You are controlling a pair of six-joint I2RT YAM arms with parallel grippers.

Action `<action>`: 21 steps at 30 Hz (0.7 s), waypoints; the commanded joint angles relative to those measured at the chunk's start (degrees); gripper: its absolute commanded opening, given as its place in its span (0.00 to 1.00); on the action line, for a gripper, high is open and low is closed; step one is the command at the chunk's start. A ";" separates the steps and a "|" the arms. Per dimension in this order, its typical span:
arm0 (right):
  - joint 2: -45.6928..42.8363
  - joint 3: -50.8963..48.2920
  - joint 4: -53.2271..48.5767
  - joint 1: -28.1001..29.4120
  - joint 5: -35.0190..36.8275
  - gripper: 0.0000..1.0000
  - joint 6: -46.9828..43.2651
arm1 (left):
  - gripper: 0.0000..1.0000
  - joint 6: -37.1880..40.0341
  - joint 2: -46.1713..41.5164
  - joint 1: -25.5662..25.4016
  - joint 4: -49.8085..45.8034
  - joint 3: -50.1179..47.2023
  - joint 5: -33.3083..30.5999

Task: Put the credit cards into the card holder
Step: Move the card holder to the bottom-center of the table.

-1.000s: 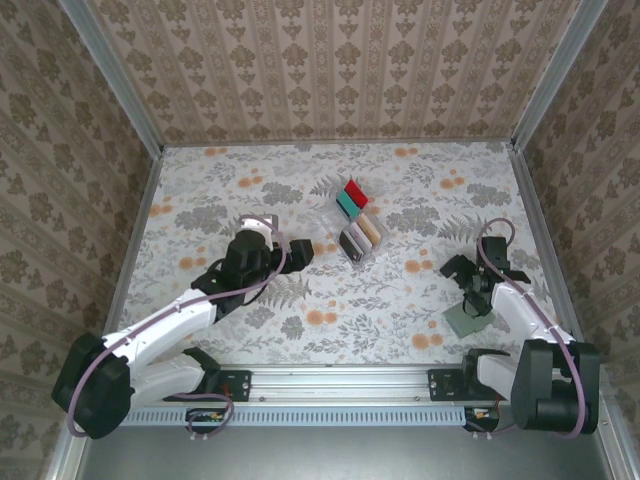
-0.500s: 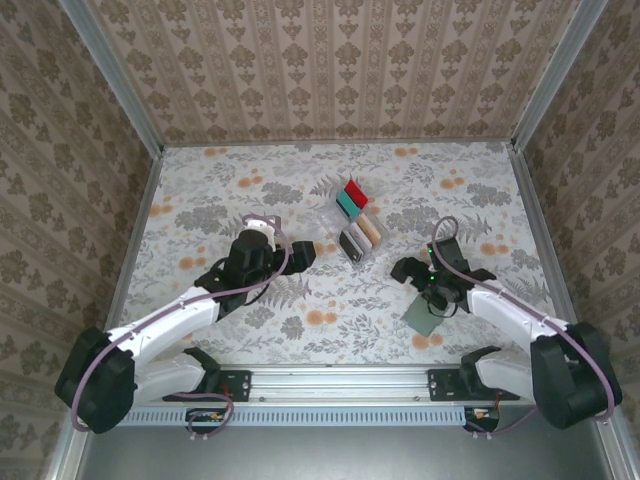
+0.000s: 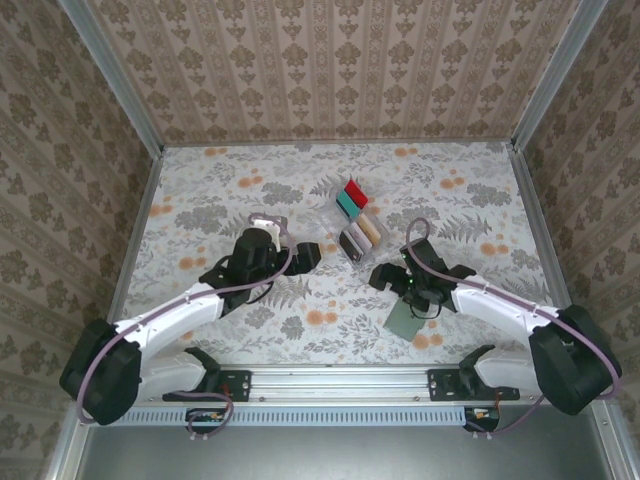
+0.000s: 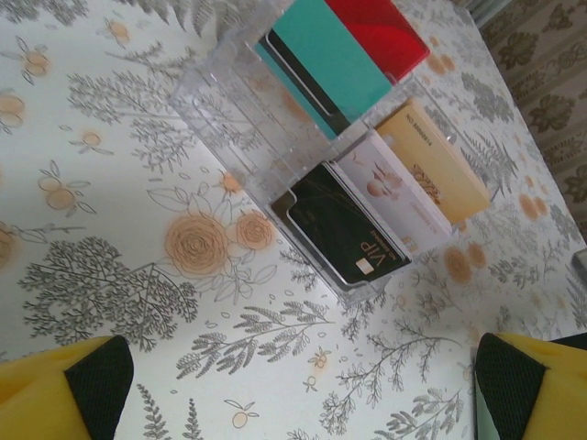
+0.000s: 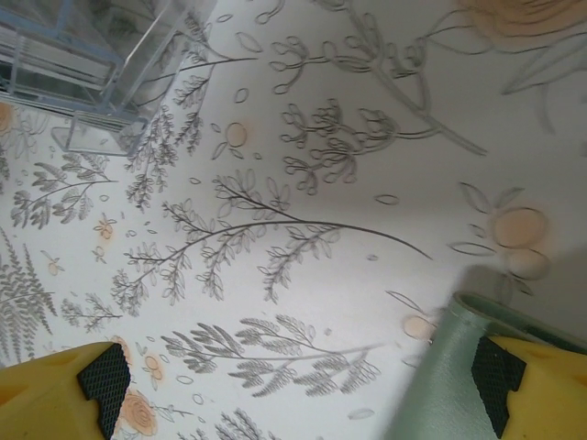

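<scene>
While both sets of jaws stand spread wide, neither grips anything. Left gripper [image 4: 303, 385] hangs over the floral table [image 4: 101, 229], to the left of the clear tray [image 4: 229, 110], with nothing between its fingers. Credit cards [image 4: 367, 137] all sit in that tray. Red card [image 4: 381, 32] and teal card [image 4: 330, 60] lean together in one compartment. Tan card [image 4: 431, 160], pale beige-pink card [image 4: 390, 188] and dark grey card [image 4: 344, 229] lie side by side in the next. Right gripper [image 5: 298, 385] is low over the table, released too. Grey-green card holder [image 5: 440, 367] lies flat there, one edge right up against the inside of one fingertip [image 5: 500, 380], the other finger well clear of it. From above, the card holder lies toward the table's front, right of centre, apart from the tray, with the right gripper at its far edge.
</scene>
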 commanded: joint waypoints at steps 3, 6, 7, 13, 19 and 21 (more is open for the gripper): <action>-5.53 4.12 -17.12 -0.78 13.71 0.99 0.18 | 1.00 -1.43 1.74 -0.42 0.34 2.43 4.02; -6.32 1.08 -16.42 -3.79 13.05 0.99 0.44 | 1.00 -1.70 1.86 -0.70 0.50 2.43 4.89; -6.53 -0.13 -14.75 -4.47 11.39 0.99 0.43 | 1.00 -1.74 1.69 -0.85 0.38 2.34 5.11; -6.74 -4.09 -6.47 -4.60 5.32 0.94 2.36 | 1.00 -1.98 0.32 -1.03 0.17 1.50 4.49; -1.38 -4.72 -2.15 -4.19 2.27 0.91 3.61 | 1.00 -1.01 0.30 -0.93 -0.46 1.83 4.76; 0.71 -4.11 -1.39 -3.43 1.87 0.90 3.92 | 1.00 -0.40 0.23 -0.89 -1.41 2.28 4.51</action>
